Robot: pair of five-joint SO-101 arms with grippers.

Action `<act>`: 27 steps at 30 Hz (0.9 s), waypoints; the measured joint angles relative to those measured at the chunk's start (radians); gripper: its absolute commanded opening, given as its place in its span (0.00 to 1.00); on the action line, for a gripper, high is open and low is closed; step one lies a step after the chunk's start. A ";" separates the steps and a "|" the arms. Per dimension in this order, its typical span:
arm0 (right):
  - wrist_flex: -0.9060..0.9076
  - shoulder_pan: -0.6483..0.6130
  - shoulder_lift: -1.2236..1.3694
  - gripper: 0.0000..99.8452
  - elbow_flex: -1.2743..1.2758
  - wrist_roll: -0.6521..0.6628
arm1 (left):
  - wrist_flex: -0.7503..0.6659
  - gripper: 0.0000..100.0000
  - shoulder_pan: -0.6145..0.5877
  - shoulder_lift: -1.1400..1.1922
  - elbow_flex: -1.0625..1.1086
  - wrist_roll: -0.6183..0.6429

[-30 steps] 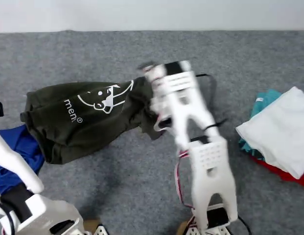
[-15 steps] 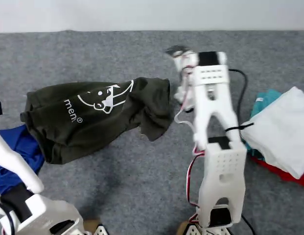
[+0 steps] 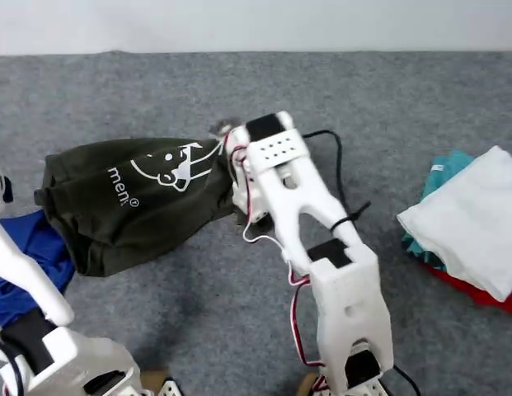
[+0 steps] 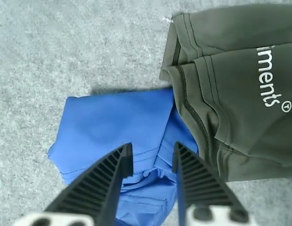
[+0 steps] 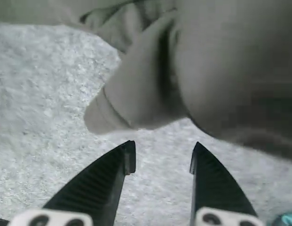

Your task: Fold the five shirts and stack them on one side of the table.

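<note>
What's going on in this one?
The right gripper is open at the edge of the dark green shirt, gripping nothing. The left gripper hangs open over the blue shirt, which lies against the green one. At the other side of the table, a white shirt lies on a teal shirt and a red shirt.

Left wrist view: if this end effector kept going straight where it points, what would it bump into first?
Most likely the blue shirt: the left end effector, open, points straight at it, just beside the hem of the dark green shirt. How far above the cloth it hangs is unclear.
</note>
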 measured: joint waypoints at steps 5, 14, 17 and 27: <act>0.000 -0.075 0.044 0.20 0.000 -0.008 | 0.000 0.13 0.000 0.000 0.002 0.000; -0.084 -0.104 0.083 0.20 0.000 -0.008 | 0.000 0.12 0.000 0.000 0.002 0.000; -0.100 -0.084 0.138 0.20 0.000 0.029 | 0.000 0.11 0.000 0.000 0.002 0.000; -0.091 0.005 0.161 0.01 -0.005 0.158 | 0.000 0.11 0.000 0.000 0.002 0.000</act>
